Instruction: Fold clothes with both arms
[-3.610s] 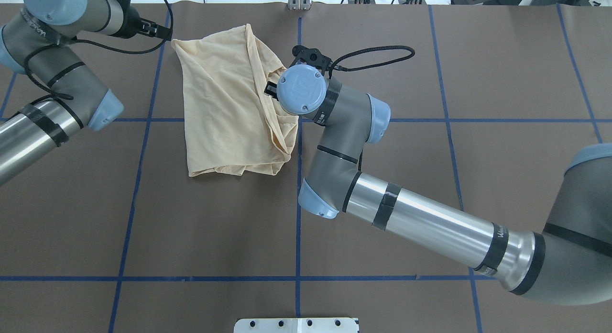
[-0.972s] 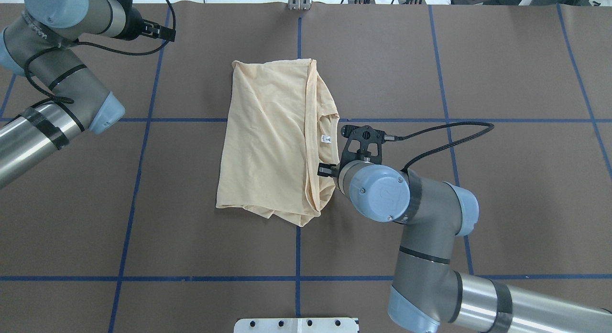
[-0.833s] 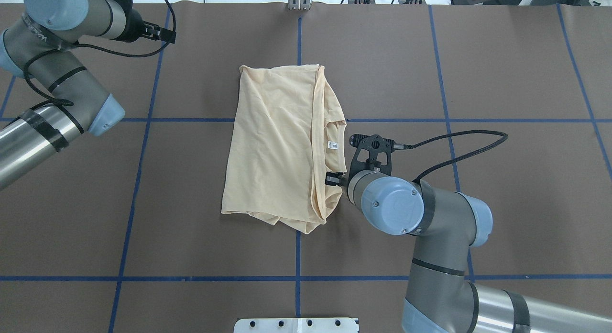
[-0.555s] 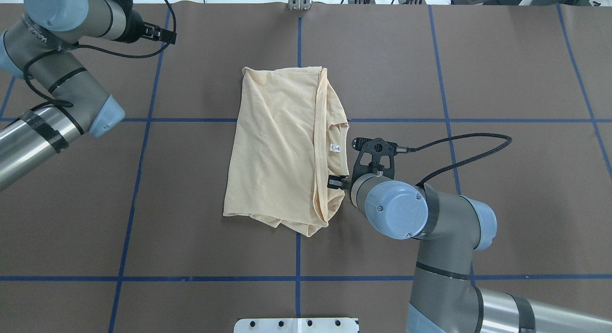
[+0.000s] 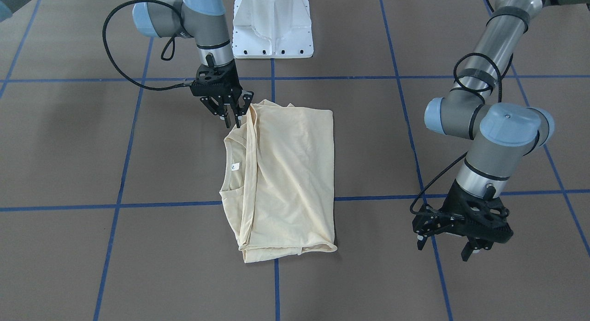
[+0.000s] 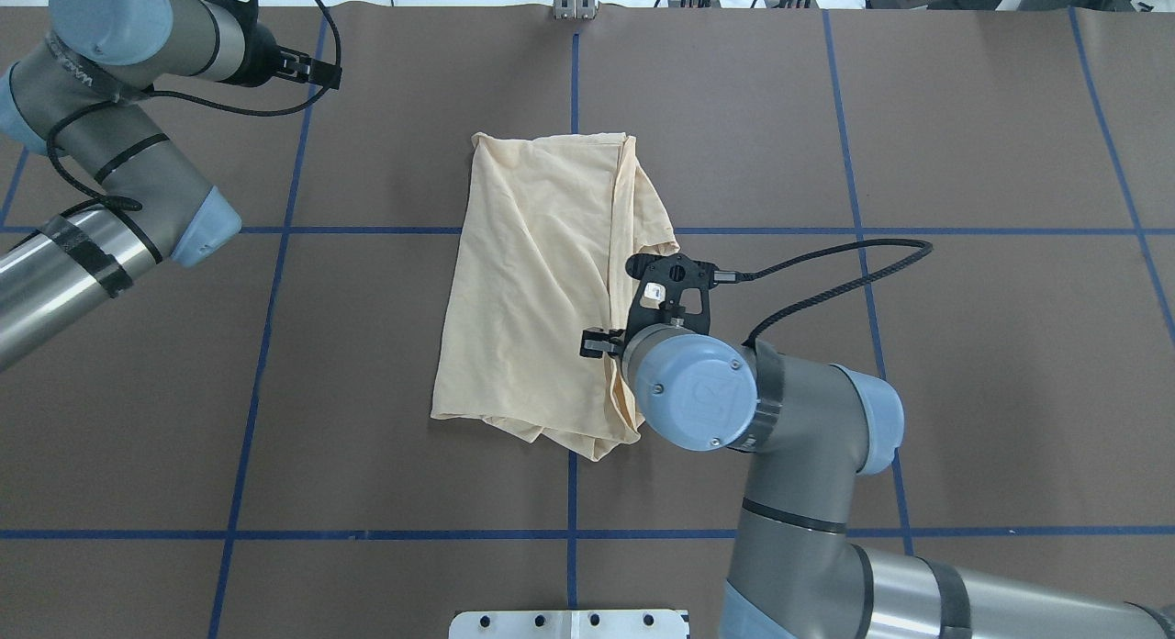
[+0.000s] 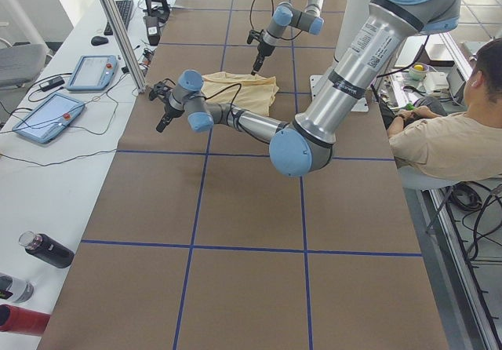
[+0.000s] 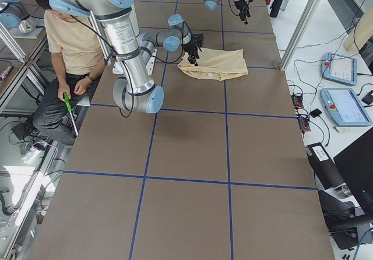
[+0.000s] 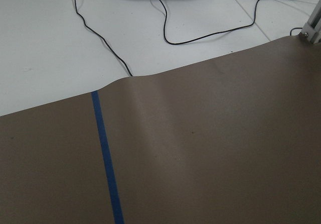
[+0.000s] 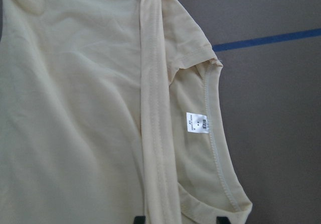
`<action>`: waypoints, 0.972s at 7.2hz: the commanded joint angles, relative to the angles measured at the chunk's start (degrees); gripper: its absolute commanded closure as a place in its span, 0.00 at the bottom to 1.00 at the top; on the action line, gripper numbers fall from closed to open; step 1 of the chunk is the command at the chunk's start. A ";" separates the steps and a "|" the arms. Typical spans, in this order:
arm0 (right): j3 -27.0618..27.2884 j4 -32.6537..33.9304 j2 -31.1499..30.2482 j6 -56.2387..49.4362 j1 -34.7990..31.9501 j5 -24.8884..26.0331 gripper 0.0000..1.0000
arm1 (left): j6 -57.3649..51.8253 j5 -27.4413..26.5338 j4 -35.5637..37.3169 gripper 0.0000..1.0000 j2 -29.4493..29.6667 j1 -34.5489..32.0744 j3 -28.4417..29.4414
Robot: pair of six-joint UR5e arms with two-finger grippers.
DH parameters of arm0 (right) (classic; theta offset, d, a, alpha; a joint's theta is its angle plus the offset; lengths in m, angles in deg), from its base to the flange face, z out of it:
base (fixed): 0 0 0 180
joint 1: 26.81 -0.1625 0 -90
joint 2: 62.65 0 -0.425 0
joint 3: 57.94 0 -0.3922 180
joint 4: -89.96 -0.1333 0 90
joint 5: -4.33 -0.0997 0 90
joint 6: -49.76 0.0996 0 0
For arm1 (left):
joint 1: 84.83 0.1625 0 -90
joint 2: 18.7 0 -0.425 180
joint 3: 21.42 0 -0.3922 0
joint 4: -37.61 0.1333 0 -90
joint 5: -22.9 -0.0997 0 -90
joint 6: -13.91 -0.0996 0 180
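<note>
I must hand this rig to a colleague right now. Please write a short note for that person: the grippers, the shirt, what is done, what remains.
Right gripper: open, at the neck edge of the pale cream-yellow thin shirt, holding nothing.
Left gripper: open, over the bare brown table covering, away from the shirt.
Shirt: near the table's middle, folded lengthwise into a narrow stack; the small white neck tag shows on the robot's right side.
Done: the lengthwise fold.
Left: probably a cross fold; the end nearest the robot looks uneven and may need smoothing.
</note>
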 commanded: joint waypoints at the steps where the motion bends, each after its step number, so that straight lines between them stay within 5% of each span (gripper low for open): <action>1: -6.58 1.69 4.11 -2.41 -0.16 -0.11 0.00 | 0.00 0.00 0.00 0.00 -0.20 0.00 -0.09; 2: -6.59 2.13 3.84 -4.26 -0.16 -0.29 0.02 | 0.00 0.00 0.00 0.00 -0.29 0.00 -0.09; 3: -6.68 2.13 3.32 -4.45 -0.08 -0.29 0.14 | 0.00 0.00 0.00 0.00 -0.29 0.00 -0.09; 5: -6.68 2.22 2.79 -4.54 0.36 -0.38 0.59 | 0.00 0.00 0.00 0.00 -0.29 0.00 0.00; 6: -6.59 2.22 2.79 -4.71 0.36 -0.46 0.71 | 0.00 0.00 0.00 0.00 -0.29 0.00 0.00; 7: -6.59 2.31 2.70 -5.06 0.36 -0.55 0.72 | 0.00 0.00 0.00 0.00 -0.29 0.00 0.00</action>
